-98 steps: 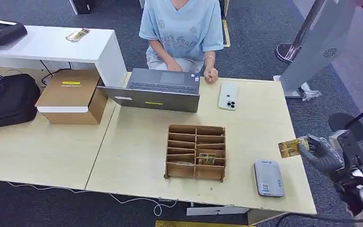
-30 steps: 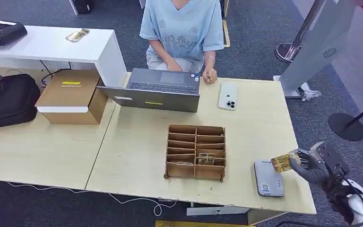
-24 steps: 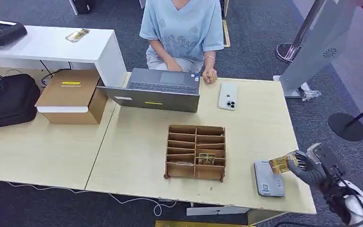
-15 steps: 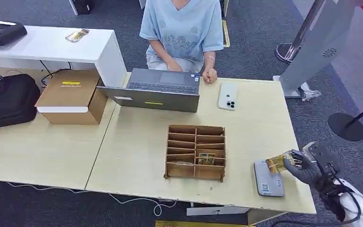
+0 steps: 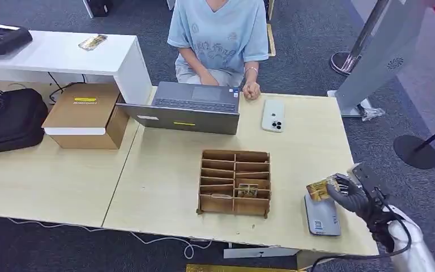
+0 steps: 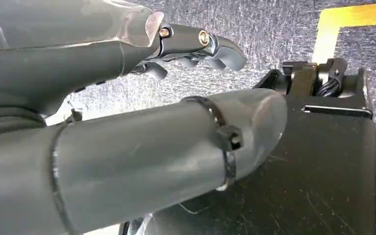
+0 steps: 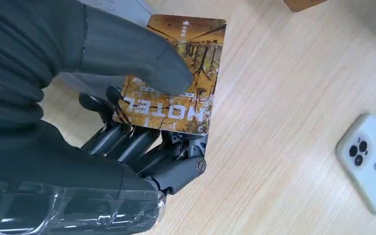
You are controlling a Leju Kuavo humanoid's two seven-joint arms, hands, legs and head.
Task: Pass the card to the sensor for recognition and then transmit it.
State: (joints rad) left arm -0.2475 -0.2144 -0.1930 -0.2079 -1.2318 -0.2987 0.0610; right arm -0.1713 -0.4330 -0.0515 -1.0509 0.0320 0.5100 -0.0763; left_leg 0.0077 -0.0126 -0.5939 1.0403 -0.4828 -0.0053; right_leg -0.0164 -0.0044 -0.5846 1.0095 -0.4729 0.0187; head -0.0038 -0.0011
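In the lower right of the head view, the right hand (image 5: 348,195) covered the near end of the card (image 5: 319,189), and the card hid the top edge of the grey sensor (image 5: 322,215) on the table (image 5: 164,170). The card was golden brown, printed with a tree scene and the word HOTEL, readable in the right wrist view (image 7: 176,78). There the thumb (image 7: 142,61) pressed its face and the darker fingers (image 7: 142,144) backed it underneath. The left hand (image 6: 127,156) held nothing visible, its fingers (image 6: 210,49) lightly curled; how far apart they were could not be told.
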